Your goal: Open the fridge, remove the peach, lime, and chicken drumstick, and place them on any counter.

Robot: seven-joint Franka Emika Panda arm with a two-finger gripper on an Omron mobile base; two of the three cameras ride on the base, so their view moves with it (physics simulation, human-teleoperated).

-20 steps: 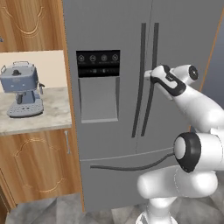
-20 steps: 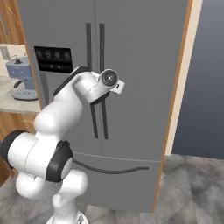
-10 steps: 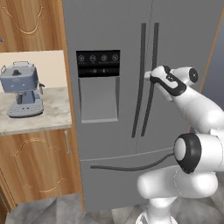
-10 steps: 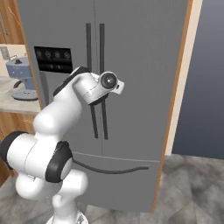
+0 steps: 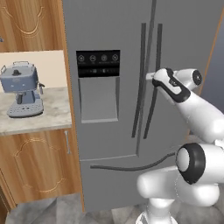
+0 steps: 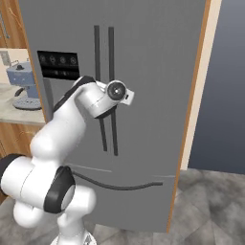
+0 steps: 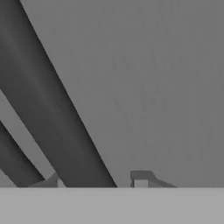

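Fridge (image 5: 109, 144) stands with its right door slightly ajar, at 3 o'clock of the counter (image 5: 48, 116) bearing a blue coffee machine (image 5: 22, 89). Gripper (image 7: 98, 183) is clamped on the right door handle (image 5: 154, 78), fingertips (image 7: 141, 178) straddling the dark bar.

You see the fridge (image 5: 109, 144) in matt brushed grey metal with dark, smooth handles (image 5: 150, 78). Left of it, the counter (image 5: 48, 116) looks like polished marbled stone over grained brown wooden cabinets (image 5: 39, 166).

text: none legible | fridge (image 5: 109, 131) dispenser panel (image 5: 98, 64): round icons, seemingly unlabelled, too blurred to read
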